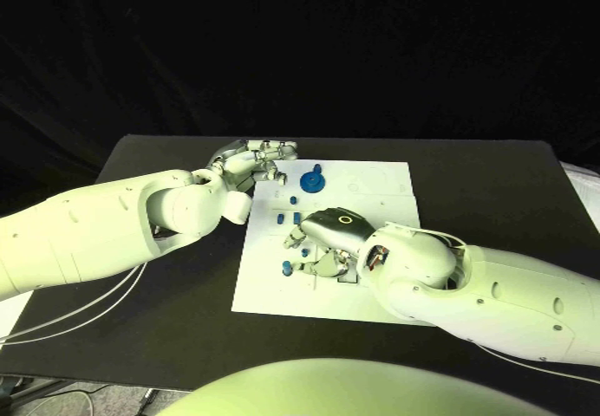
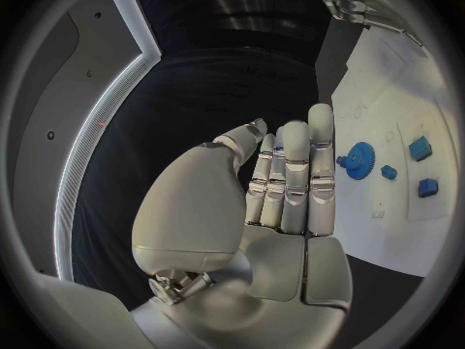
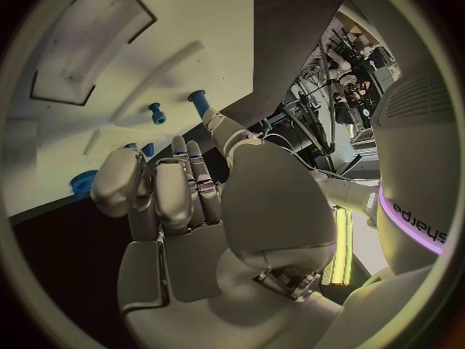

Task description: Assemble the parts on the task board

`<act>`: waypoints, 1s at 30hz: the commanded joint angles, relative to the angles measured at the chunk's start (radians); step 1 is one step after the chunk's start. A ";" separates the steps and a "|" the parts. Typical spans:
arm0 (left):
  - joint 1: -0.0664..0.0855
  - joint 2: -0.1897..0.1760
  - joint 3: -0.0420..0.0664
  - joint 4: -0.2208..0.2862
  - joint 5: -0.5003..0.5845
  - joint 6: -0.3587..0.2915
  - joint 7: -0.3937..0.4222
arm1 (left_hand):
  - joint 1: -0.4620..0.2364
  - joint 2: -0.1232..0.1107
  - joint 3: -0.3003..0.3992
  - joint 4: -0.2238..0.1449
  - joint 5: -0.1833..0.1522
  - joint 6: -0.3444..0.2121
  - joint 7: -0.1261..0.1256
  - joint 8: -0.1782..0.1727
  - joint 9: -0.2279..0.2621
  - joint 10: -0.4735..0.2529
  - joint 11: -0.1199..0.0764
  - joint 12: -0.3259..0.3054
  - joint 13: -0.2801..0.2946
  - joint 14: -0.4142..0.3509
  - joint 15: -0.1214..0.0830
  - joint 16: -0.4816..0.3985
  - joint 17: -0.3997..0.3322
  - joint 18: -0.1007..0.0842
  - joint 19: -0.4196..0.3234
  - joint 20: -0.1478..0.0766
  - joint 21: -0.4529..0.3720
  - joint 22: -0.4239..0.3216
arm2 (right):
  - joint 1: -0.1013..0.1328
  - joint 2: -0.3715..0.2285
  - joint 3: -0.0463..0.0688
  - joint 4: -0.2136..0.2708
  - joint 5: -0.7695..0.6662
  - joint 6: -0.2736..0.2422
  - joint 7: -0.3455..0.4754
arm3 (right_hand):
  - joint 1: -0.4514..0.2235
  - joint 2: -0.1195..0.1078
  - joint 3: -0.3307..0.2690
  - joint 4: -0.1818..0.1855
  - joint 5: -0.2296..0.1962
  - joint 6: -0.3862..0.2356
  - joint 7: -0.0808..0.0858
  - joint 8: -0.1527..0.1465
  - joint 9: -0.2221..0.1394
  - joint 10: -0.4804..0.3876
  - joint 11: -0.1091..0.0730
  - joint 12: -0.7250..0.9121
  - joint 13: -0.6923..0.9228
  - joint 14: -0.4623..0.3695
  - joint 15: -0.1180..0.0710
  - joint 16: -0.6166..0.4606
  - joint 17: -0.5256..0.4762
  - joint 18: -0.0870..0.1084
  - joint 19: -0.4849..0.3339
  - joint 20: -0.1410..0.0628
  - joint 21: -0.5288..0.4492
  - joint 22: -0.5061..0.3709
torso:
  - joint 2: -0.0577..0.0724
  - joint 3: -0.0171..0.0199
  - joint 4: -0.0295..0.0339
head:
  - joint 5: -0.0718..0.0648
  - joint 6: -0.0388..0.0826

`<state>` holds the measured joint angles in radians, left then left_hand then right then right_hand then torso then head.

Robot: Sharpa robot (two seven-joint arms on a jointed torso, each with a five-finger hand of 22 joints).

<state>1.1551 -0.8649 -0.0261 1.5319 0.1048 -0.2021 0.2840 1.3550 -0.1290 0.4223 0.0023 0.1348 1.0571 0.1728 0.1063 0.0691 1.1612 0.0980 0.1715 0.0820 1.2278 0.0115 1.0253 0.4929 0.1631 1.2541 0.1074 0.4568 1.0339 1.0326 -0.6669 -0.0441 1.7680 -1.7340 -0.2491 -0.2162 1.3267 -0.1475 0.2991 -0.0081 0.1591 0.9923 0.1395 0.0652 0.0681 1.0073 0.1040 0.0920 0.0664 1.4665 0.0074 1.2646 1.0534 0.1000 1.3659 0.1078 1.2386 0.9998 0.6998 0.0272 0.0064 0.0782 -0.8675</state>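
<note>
From the head camera you are seeing the left hand (image 1: 254,159) hovering at the task board's (image 1: 375,186) far left corner, beside the blue gear (image 1: 313,181), while the right hand (image 1: 328,241) is curling over small blue parts (image 1: 293,218).

Left wrist: fingers (image 2: 295,178) are lying straight together, grasping nothing.

Right wrist: fingers (image 3: 174,194) are curling inward; whether they are gripping anything, you cannot tell.

White task board (image 1: 375,195) on a black worktop (image 1: 500,186). Blue gear (image 1: 313,181) and small blue parts (image 2: 421,148) dot the board. Silver hands (image 1: 335,227), white arms (image 1: 88,230).
</note>
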 commanded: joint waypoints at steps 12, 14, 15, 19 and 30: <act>0.000 -0.013 0.001 0.018 -0.003 0.019 0.000 | 0.004 0.008 -0.006 0.002 0.000 -0.006 0.001 0.004 -0.001 -0.008 0.001 0.004 -0.001 -0.006 0.002 -0.004 -0.001 0.018 -0.005 0.004 -0.006 -0.001 | 0.084 -0.338 0.007 0.165 0.366 -0.097 -0.205 | -0.122 0.002 -0.073 0.106 0.071 0.053 -0.005 0.016 0.008 0.323 -0.052 0.175 0.078 0.057 -0.034 0.106 0.158 -0.020 0.069 -0.028 0.106 0.168 | -0.003 -0.0079 -0.0144 | -0.054 0.020; 0.000 -0.014 0.001 0.021 -0.003 0.018 0.000 | 0.004 0.008 -0.006 0.002 0.000 -0.006 0.001 0.004 -0.001 -0.008 0.001 0.004 -0.001 -0.006 0.002 -0.004 -0.001 0.018 -0.005 0.004 -0.006 -0.001 | 0.085 -0.376 0.000 0.178 0.393 -0.069 -0.254 | -0.163 -0.011 -0.123 0.139 0.097 0.060 -0.020 0.033 0.013 0.371 -0.067 0.247 0.135 0.058 -0.049 0.117 0.170 -0.023 0.076 -0.043 0.120 0.186 | -0.003 -0.0083 -0.0173 | -0.054 0.019; 0.000 -0.016 0.001 0.022 -0.003 0.017 0.001 | 0.004 0.008 -0.006 0.002 0.000 -0.006 0.001 0.004 -0.001 -0.008 0.001 0.004 -0.001 -0.006 0.002 -0.004 -0.001 0.018 -0.005 0.004 -0.006 -0.001 | 0.083 -0.397 -0.004 0.187 0.399 -0.058 -0.279 | -0.152 -0.006 -0.167 0.153 0.097 0.055 -0.027 0.054 0.019 0.360 -0.080 0.363 0.248 0.059 -0.064 0.132 0.187 -0.027 0.083 -0.060 0.136 0.208 | -0.004 -0.0091 -0.0191 | -0.057 0.021; 0.000 -0.019 0.001 0.024 -0.004 0.016 0.002 | 0.004 0.008 -0.006 0.002 0.000 -0.006 0.001 0.004 -0.001 -0.008 0.001 0.004 -0.001 -0.006 0.002 -0.004 -0.001 0.018 -0.005 0.004 -0.006 -0.001 | 0.069 -0.432 -0.012 0.202 0.371 -0.049 -0.323 | -0.100 0.028 -0.256 0.174 0.124 0.026 -0.032 0.105 0.032 0.367 -0.075 0.983 0.929 0.065 -0.057 0.177 0.254 -0.034 0.094 -0.062 0.168 0.258 | -0.006 -0.0097 -0.0257 | -0.062 0.024; 0.000 -0.017 0.001 0.020 -0.004 0.018 0.003 | 0.004 0.008 -0.008 0.001 -0.001 -0.008 0.002 0.004 -0.001 -0.010 0.001 0.005 -0.001 -0.007 0.002 -0.004 -0.003 0.018 -0.004 0.004 -0.007 -0.002 | 0.044 -0.437 -0.019 0.202 0.299 -0.022 -0.371 | -0.093 0.071 -0.357 0.232 0.140 -0.003 -0.027 0.161 0.042 0.376 -0.075 1.172 1.165 0.067 -0.054 0.203 0.294 -0.038 0.095 -0.052 0.179 0.275 | -0.009 -0.0123 -0.0291 | -0.063 0.022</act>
<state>1.1553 -0.8838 -0.0260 1.5508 0.1039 -0.2004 0.2802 1.3550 -0.1290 0.4195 0.0052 0.1348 1.0572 0.1728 0.1063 0.0693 1.1577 0.1015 0.1715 0.0820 1.2278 0.0116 1.0253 0.4907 0.1630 1.2541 0.1074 0.4530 1.0329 1.0794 -1.1068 -0.0626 1.9699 -1.4036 -0.3033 -0.5465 1.2337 -0.0835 -0.0528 0.2236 0.2963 0.9974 0.1132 0.2241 0.1090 1.3843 0.0274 1.2602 1.2295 1.4676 -0.0532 1.4625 1.3081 0.0686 1.4593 0.0503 1.4137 1.2738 0.6908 0.0155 -0.0220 0.0153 -0.8467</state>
